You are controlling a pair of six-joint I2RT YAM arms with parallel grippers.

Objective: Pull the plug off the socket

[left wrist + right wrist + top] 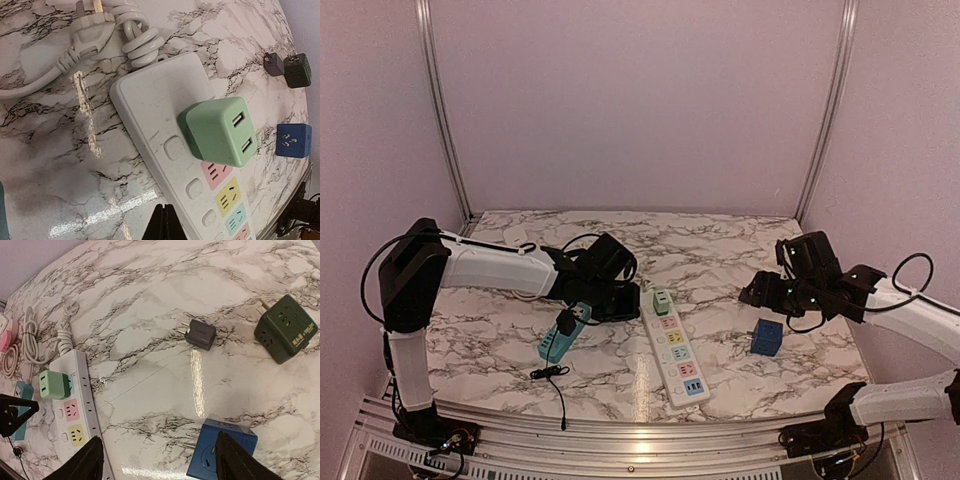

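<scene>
A white power strip (676, 350) lies mid-table with coloured sockets. A mint green plug cube (662, 300) sits in its far socket; it also shows in the left wrist view (220, 131) and the right wrist view (54, 384). My left gripper (628, 300) is shut and empty; its fingers (165, 222) hang just left of the strip (160, 100), short of the plug. My right gripper (760, 291) is open and empty, well right of the strip, its fingers (85, 462) straddling bare marble beside a blue socket cube (207, 455).
The strip's coiled white cord and plug (90, 35) lie beyond it. A teal strip (563, 335) and a black cable (552, 375) lie left. The blue cube (767, 337), a dark grey adapter (201, 335) and a dark green cube (285, 329) lie right.
</scene>
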